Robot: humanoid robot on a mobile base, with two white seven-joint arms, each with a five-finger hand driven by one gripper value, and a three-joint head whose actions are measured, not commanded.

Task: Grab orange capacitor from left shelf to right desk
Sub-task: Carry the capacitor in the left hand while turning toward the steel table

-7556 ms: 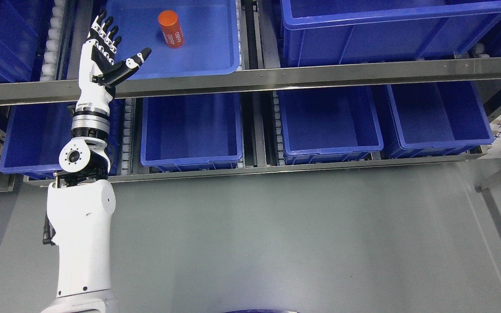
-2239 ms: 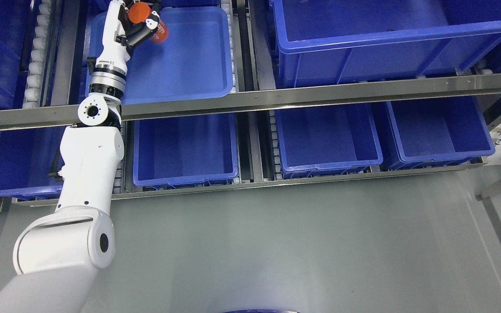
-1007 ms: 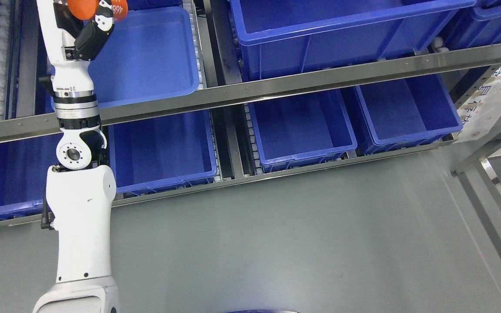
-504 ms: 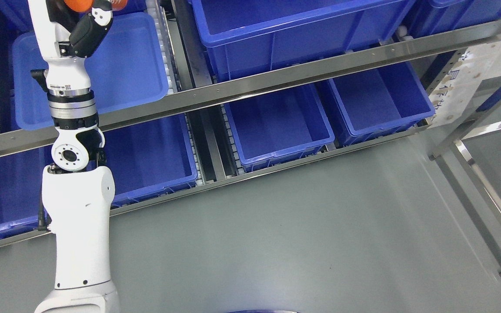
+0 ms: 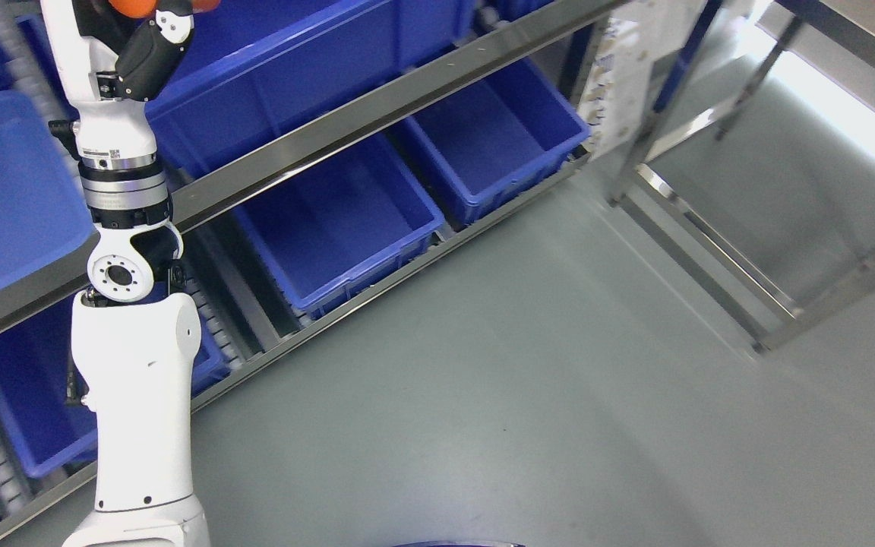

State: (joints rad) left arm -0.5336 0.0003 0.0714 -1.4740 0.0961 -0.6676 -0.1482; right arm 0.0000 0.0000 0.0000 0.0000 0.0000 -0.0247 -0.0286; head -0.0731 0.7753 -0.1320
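Landmark: steel rail [image 5: 346, 110] of the shelf, running diagonally up to the right.

- Floor [image 5: 483, 395]: grey, bare, on the near side of the rail; open path for the base toward the right.
- Left arm [image 5: 137, 395]: white, rising from the bottom edge, crossing in front of the rail's left end. Held upright, probably to carry the load clear of the bins.
- Low bins [image 5: 339, 224]: blue, open-topped, below the rail, side by side in the bottom tier; nothing seen inside.
- Desk frame [image 5: 703, 251]: steel legs and bars, right of the rail's far end; likely the drop-off place, its top mostly out of view.
- Upper bin [image 5: 293, 68]: blue, behind the rail.
- Left hand [image 5: 137, 45]: above the rail's left end, at the top edge; fingers curled around the capacitor.
- Capacitor [image 5: 134, 6]: orange, only its lower edge showing in that grip, lifted out of the shelf; delivery not yet made.
- Right arm: out of view.
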